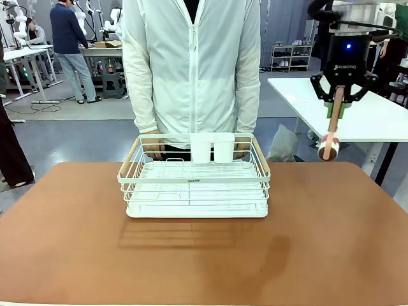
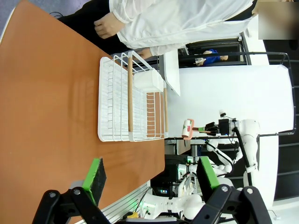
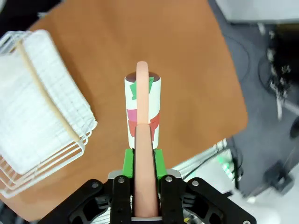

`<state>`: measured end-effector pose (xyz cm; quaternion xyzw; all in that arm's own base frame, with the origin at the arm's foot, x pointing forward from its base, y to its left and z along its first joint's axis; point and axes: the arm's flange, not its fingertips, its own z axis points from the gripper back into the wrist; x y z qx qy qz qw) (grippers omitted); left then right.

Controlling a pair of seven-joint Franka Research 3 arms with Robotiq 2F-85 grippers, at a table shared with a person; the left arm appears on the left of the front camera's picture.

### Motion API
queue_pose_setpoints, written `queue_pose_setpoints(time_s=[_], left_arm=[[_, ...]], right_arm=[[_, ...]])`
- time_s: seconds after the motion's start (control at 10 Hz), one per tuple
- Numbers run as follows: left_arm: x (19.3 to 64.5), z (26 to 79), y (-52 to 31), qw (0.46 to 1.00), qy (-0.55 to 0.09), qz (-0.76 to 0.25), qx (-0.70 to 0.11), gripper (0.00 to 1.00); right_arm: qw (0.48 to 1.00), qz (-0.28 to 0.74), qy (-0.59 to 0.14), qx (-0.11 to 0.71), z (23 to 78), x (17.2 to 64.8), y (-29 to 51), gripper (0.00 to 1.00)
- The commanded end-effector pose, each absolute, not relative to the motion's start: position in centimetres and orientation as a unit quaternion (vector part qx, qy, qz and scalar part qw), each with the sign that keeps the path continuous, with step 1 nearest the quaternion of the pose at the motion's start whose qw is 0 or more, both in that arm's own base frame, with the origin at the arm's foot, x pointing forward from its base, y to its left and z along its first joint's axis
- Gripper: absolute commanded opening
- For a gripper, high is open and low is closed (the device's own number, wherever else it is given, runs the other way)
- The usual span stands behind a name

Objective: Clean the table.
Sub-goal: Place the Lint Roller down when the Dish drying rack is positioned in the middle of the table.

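The reddish-brown tabletop (image 1: 331, 236) spreads across the foreground, a person in a white jacket (image 1: 191, 64) standing at its far edge. A white wire rack (image 1: 194, 182) sits near that edge, two white cups (image 1: 212, 146) on its back rail. The right tool (image 1: 338, 105) hangs above the right far corner — clamped on the pink handle of a lint roller (image 1: 329, 143). The left tool (image 2: 149, 179) stands wide – nothing between its green pads

A robotics lab: white robot arms (image 1: 18, 19) at background workbenches (image 1: 22, 56).
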<state>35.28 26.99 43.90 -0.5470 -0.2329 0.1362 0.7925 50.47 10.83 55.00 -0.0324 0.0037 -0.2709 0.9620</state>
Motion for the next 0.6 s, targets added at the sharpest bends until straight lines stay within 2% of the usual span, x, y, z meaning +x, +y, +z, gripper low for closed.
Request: queue_pose_setpoints(time_s=[0.0, 0.2, 0.3, 0.4, 0.5], left_arm=[[35.2, 44.1, 27.2, 0.783, -0.238, 0.137, -0.558, 1.00], [35.2, 44.1, 27.2, 0.783, -0.238, 0.137, -0.558, 1.00], [35.2, 44.1, 27.2, 0.783, -0.238, 0.137, -0.558, 1.00], [35.2, 44.1, 27.2, 0.783, -0.238, 0.137, -0.558, 1.00], [35.2, 44.1, 27.2, 0.783, -0.238, 0.137, -0.558, 1.00]], right_arm=[[0.814, -0.575, 0.048, 0.062, 53.8, 49.6, 11.2, 0.21], [0.710, -0.691, -0.016, 0.137, 50.9, 49.5, 9.5, 0.21], [0.680, -0.707, -0.081, 0.177, 49.5, 49.3, 9.2, 0.21], [0.661, -0.716, -0.132, 0.180, 47.2, 49.3, 9.0, 0.21], [0.656, -0.717, -0.135, 0.192, 45.8, 48.9, 8.8, 0.21]])
